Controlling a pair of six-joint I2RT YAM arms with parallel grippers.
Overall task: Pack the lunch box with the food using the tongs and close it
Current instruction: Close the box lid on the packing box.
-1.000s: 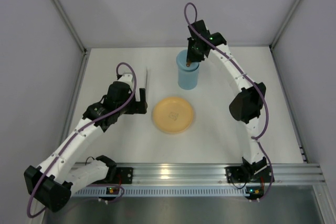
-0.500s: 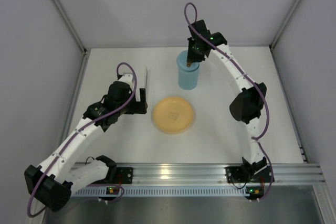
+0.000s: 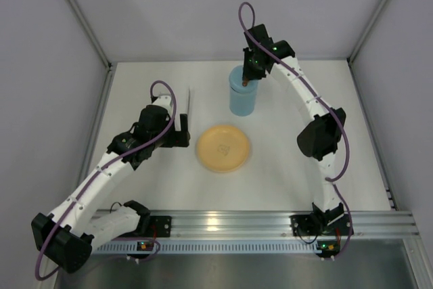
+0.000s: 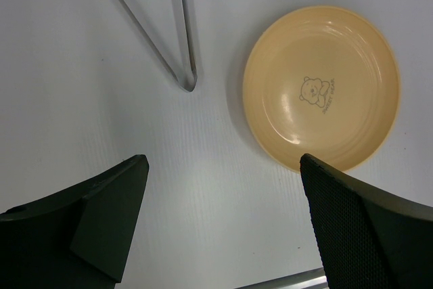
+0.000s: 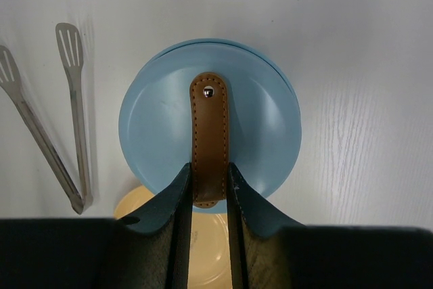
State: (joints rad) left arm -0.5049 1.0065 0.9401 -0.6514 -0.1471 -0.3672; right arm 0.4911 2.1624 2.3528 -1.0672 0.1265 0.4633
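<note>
The plate (image 3: 222, 147), yellow-orange with a small bear drawing in its middle, sits on the white table (image 3: 270, 181) nearest the arm bases, about midway between the two arms. Just left of it the left gripper (image 3: 179, 130) hangs above the table with its jaws spread wide and nothing between them. In its wrist view the two black fingers (image 4: 108, 221) frame bare table, with the plate to the right. The tongs (image 3: 188, 103) lie flat on the table just beyond this gripper, left of the plate and apart from it. Their joined end (image 4: 187, 86) points toward the near side and the two thin arms spread away toward the far side.

Farther back, right of the tongs, the light-blue lunch box (image 3: 242, 103) stands upright. A round blue lid (image 5: 270, 126) covers its top; I cannot tell whether it is fully seated. The right gripper (image 5: 208, 174) reaches down from the far side and is clamped on the lid's brown tab (image 5: 208, 126).
</note>
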